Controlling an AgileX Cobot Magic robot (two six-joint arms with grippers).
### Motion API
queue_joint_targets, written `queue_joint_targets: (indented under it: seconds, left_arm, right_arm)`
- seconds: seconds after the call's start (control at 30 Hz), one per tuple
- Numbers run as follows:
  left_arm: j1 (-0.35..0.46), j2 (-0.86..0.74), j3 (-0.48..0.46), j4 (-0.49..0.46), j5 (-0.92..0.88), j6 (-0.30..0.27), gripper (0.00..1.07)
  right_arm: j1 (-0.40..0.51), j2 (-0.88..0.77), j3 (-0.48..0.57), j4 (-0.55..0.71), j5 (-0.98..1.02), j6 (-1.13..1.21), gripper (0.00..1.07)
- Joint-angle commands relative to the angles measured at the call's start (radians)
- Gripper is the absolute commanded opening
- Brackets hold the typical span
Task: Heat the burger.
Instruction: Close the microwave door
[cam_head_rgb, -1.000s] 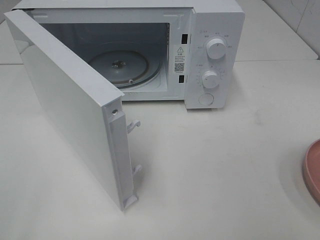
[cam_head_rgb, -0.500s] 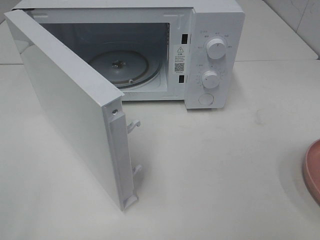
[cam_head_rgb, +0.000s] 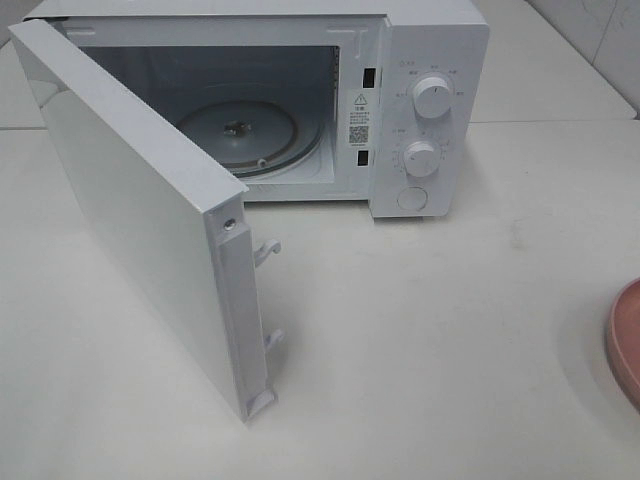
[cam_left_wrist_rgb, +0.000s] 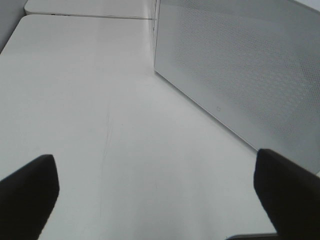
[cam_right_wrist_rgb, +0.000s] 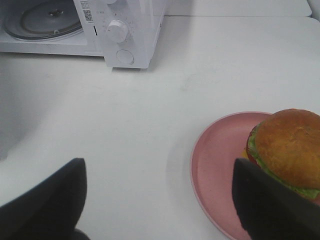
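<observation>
Left gripper (cam_left_wrist_rgb: 155, 192) and right gripper (cam_right_wrist_rgb: 157, 200) fingers spread wide, empty.

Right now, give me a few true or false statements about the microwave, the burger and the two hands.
1. The microwave door stands open. True.
2. The burger sits on the turntable. False: it sits on the pink plate; the turntable is bare.
3. The right hand grips the burger. False: its jaws are open, holding nothing.
4. The left hand is open. True.
</observation>
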Motion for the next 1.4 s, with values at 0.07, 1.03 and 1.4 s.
queue_joint_targets:
  seconds: [0.07,1.03,1.4]
  left_arm:
    - [0.004,-0.004,0.003,-0.002,-0.009,0.001,0.98]
    - [0.004,0.099,-0.026,0.012,-0.252,-0.003,0.33]
    - [0.004,0.387,0.06,0.012,-0.618,0.005,0.0]
  right_arm:
    - [-0.005,-0.024,0.002,0.0,-0.005,-0.004,0.76]
    - [-0.005,-0.024,0.002,-0.006,-0.005,-0.004,0.76]
    - [-0.005,-0.024,0.002,-0.006,-0.005,-0.004,0.76]
